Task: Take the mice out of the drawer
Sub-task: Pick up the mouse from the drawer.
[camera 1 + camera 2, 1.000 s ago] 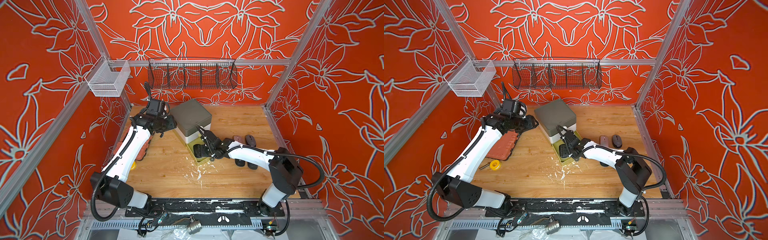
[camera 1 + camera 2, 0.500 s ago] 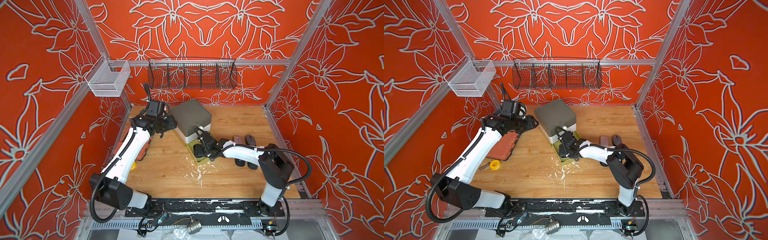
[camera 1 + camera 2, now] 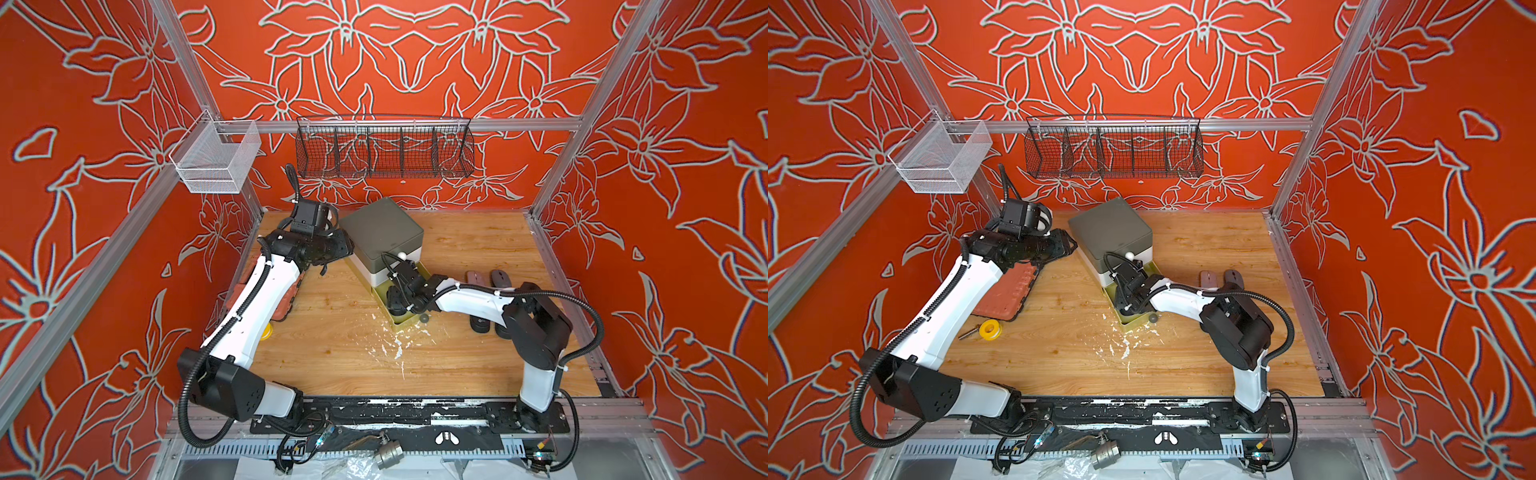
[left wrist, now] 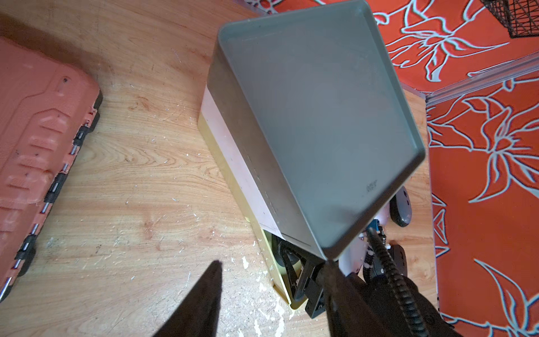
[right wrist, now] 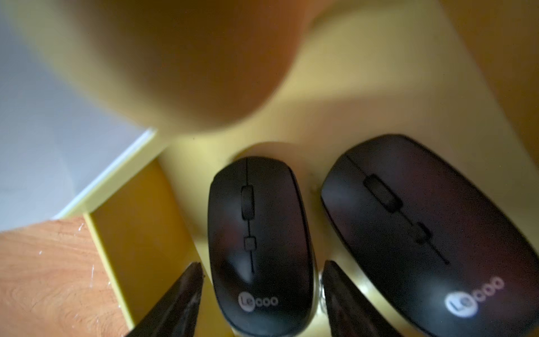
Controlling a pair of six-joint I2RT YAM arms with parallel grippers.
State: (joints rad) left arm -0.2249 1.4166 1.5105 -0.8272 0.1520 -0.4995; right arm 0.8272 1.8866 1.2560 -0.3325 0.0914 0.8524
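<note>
The bottom yellow drawer of a small grey-topped cabinet stands pulled out. My right gripper reaches down into it, open, with a finger on each side of a black mouse. Small gaps show between the fingers and this mouse. A second black mouse lies beside it. On the table to the right lie a dusty pink mouse, a dark grey mouse and black mice, partly hidden by my right arm. My left gripper is open at the cabinet's left side, holding nothing.
An orange tool case lies on the table's left side under my left arm, with a yellow tape roll in front of it. White flecks litter the wood before the drawer. A black wire basket and a white mesh basket hang on the walls.
My right arm's elbow has swung in toward the middle, and the gripper has settled lower in the drawer with its jaws slightly narrower. The left arm has not moved.
</note>
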